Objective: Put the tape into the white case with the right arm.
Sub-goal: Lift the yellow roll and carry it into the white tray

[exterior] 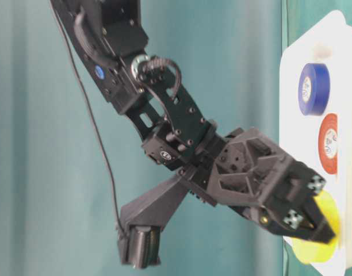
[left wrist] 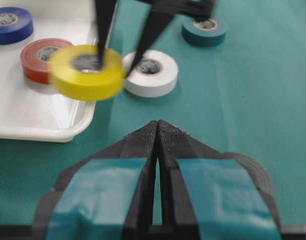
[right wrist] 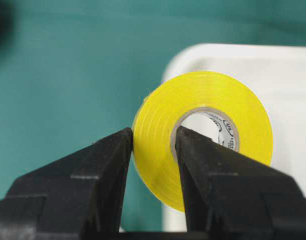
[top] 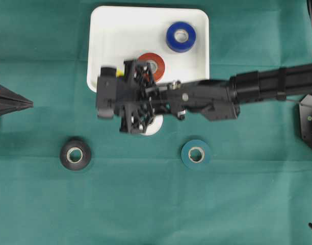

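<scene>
My right gripper is shut on a yellow tape roll, with one finger in the hole and the other on the outer wall. The roll hangs just above the near left corner of the white case, partly over its rim. From above, only a sliver of the yellow roll shows beside the right arm's wrist. A blue roll and a red roll lie in the case. My left gripper is shut and empty, at the left table edge.
On the green cloth outside the case lie a white roll, mostly hidden under the right arm from above, a black roll and a teal roll. The right arm reaches in from the right.
</scene>
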You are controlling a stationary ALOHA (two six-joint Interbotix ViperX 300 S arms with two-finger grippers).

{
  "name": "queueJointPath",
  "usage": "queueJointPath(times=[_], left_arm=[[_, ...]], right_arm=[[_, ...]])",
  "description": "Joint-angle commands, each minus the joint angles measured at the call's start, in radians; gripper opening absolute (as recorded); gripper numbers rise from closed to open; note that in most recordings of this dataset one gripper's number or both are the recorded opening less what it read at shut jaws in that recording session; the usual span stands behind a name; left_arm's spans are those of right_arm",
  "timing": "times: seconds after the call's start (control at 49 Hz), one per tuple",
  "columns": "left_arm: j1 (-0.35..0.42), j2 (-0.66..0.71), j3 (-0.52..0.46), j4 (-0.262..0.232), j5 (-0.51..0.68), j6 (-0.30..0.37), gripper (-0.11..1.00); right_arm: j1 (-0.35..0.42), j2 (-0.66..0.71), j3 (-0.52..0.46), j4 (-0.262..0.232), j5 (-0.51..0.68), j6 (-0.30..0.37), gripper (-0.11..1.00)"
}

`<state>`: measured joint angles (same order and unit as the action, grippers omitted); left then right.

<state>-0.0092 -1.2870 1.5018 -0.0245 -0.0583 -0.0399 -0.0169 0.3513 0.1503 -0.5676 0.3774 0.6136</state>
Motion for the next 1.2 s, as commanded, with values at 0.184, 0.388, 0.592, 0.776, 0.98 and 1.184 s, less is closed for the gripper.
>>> queueJointPath(times=[0.184,0.388,0.592,0.776,0.98,1.184], left_arm=[[0.003,0.008,-0.011,-0.002,-0.005,0.000,0.00],[0.003,0.008,-0.011,-0.002,-0.005,0.000,0.00],[0.003,0.008,-0.011,-0.002,-0.005,0.000,0.00],[0.003,0.006,-0.011,-0.002,-0.005,0.000,0.00],[0.003,-0.017,-0.005,-0.002,-0.005,0.000,0.00],[0.003,-0.041,0.003,-0.002,0.023,-0.002,0.00]], right_arm=[[-0.064,-0.046,-0.005,-0.006,-0.017,-0.014,0.01],[-0.077,-0.018,-0.003,-0.028,-0.031,-0.021,0.01],[-0.083,-0.005,0.000,-0.028,-0.032,-0.018,0.18],[-0.083,-0.005,0.006,-0.028,-0.035,-0.017,0.69],[-0.083,-0.008,0.008,-0.028,-0.060,-0.017,0.66],[-0.081,-0.067,0.055,-0.028,-0.060,-0.011,0.66]])
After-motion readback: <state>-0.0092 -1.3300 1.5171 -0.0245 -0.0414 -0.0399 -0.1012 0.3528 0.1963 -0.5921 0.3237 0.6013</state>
